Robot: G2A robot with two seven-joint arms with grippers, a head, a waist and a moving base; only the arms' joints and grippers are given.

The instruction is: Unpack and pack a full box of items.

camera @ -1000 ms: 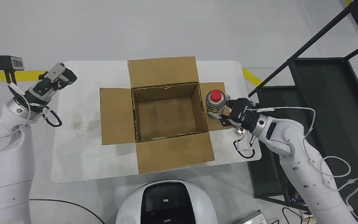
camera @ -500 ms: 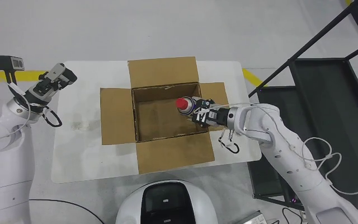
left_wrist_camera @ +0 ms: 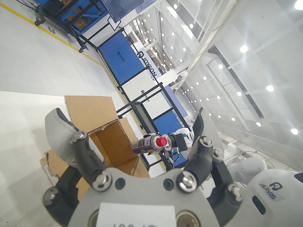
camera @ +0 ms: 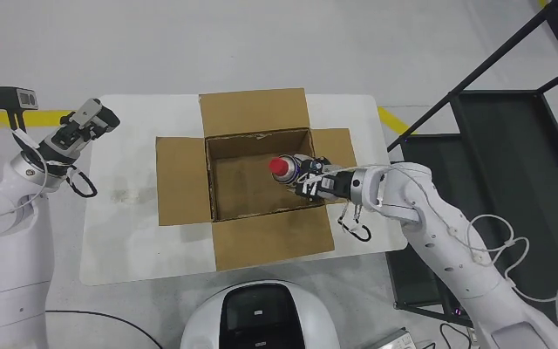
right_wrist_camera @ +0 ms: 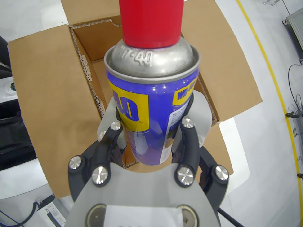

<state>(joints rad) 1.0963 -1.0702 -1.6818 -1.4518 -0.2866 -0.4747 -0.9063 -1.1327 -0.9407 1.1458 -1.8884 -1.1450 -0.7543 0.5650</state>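
From my station, the top view shows the cardboard box (camera: 183, 179) at the centre of the white table (camera: 131, 236), with all four flaps folded outward and flat. My right gripper (camera: 307, 181) reaches in from the right of the frame, over the right-hand flap. Its jaws are pinching the spray can (camera: 293, 169) around the lower part of its blue and yellow body. The can is tipped well over, with its red cap (camera: 279, 165) pointing toward the middle of the frame. It hangs over the right part of the box opening, close to the right wall. In the right wrist view the two fingers (right_wrist_camera: 113, 116) press against opposite sides of the spray can (right_wrist_camera: 151, 83), and the open box (right_wrist_camera: 47, 76) lies beyond it. In the left wrist view the can (left_wrist_camera: 145, 144) sits above the far rim of the box (left_wrist_camera: 113, 133), not touching the cardboard, and the right gripper (left_wrist_camera: 175, 142) is behind it. My left gripper (camera: 94, 119) is at the upper left of the top view, off the table's corner and well apart from the box. In its own wrist view the left gripper (left_wrist_camera: 130, 119) has its jaws spread wide with nothing between them. A dark metal rack (camera: 488, 131) stands at the right edge of the top view.
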